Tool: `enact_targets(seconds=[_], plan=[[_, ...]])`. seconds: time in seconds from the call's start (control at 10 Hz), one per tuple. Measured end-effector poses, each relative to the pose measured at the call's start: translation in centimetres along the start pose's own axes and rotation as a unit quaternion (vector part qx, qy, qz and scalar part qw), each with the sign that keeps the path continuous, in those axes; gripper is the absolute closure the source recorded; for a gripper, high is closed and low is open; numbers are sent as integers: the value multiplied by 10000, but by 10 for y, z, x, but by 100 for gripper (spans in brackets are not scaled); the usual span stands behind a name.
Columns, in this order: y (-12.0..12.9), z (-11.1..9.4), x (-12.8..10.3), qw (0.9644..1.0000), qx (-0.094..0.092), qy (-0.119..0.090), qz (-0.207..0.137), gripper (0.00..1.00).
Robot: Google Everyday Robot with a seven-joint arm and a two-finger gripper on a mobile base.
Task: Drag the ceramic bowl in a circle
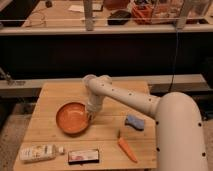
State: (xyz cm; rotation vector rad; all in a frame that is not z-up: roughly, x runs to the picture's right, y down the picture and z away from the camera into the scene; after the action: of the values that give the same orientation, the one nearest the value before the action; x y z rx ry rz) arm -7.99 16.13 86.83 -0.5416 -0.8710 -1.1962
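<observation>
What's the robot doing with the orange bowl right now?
Pincer down at right rim of ceramic bowl. Bowl upright on wooden table, left of centre. Carrot, blue sponge to its right; tube and flat box in front.

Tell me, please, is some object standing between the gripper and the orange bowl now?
No, nothing visible does. The gripper is down at the right rim of the ceramic bowl, with no object between them. The carrot, the blue sponge and the flat packet lie apart from the bowl.
</observation>
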Motion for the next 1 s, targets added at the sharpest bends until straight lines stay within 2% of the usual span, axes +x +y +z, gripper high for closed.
enact_targets(seconds=[0.2,0.5,0.8,1.0], plan=[[3,-9,17,9998,-78,187,89,100],[14,-18,21,9985,-66,332,426,100],[57,-47,39,9937,-72,582,958,100],[99,-70,50,9862,-107,733,1478,100]])
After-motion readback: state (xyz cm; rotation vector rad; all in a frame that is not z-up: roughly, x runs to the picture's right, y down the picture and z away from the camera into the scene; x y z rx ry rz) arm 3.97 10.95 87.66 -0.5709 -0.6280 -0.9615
